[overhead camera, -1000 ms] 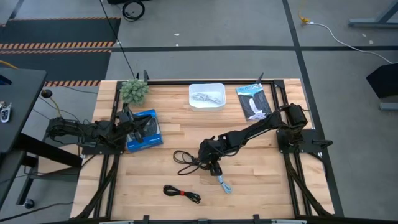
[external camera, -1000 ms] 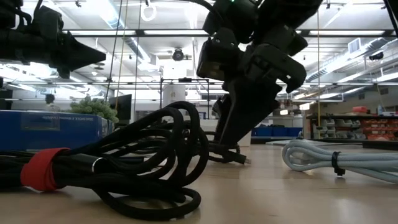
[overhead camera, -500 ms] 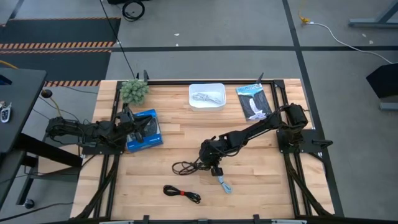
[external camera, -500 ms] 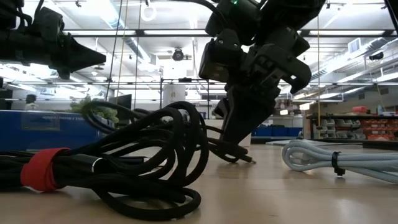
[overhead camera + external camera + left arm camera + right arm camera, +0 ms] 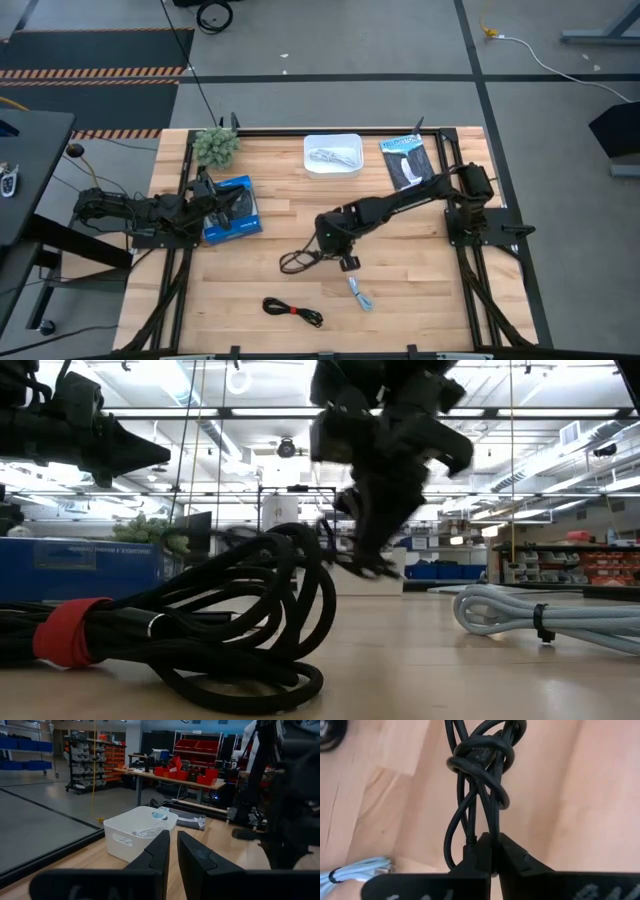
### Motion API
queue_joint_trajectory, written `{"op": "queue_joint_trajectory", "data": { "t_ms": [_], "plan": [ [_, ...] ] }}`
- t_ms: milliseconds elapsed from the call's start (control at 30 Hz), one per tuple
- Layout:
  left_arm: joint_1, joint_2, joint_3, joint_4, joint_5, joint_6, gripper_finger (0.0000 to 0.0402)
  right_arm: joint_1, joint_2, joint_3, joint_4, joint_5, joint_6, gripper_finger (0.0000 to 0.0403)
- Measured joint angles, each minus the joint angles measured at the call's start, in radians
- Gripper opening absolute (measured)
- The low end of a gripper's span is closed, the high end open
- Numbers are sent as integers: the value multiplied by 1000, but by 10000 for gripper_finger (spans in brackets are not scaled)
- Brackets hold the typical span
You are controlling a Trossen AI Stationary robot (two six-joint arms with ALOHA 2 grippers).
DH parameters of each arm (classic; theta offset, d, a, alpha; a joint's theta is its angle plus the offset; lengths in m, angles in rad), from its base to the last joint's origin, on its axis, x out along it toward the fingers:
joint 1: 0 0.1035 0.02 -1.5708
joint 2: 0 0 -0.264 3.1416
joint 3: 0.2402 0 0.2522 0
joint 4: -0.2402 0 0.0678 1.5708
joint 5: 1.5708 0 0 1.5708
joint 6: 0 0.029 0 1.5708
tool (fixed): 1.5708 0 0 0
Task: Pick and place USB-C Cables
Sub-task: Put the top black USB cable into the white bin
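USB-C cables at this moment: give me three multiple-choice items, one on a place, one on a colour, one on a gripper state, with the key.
1. Where is the white cable?
A. In the white bin at the table's far edge
B. On the blue box
C. Under the plant

2. What colour is the tie on the black cable lying nearest the table's front edge?
A. Yellow
B. Red
C. Green

3. What is the right gripper doing?
A. Hanging open over the light blue cable
B. Shut on the plain black cable
C. Resting empty on the blue box

Key: 1 A, the high view shows the pale coil inside the bin. 2 B, the low view shows a red band around that coil. 3 B, the right wrist view shows the fingers pinched together on the black strands.
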State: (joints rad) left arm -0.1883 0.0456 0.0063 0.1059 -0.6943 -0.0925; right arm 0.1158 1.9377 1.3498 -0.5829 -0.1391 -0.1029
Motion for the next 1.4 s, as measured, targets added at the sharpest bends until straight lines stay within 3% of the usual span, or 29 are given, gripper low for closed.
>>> {"op": "queue_joint_trajectory", "data": {
  "t_ms": [967,1400],
  "plan": [
    [0,0,0,1,0,0,43,-352,-2,566,-621,64,-188,12],
    [0,0,0,1,0,0,43,-501,-166,581,-621,117,-155,12]
  ]
}}
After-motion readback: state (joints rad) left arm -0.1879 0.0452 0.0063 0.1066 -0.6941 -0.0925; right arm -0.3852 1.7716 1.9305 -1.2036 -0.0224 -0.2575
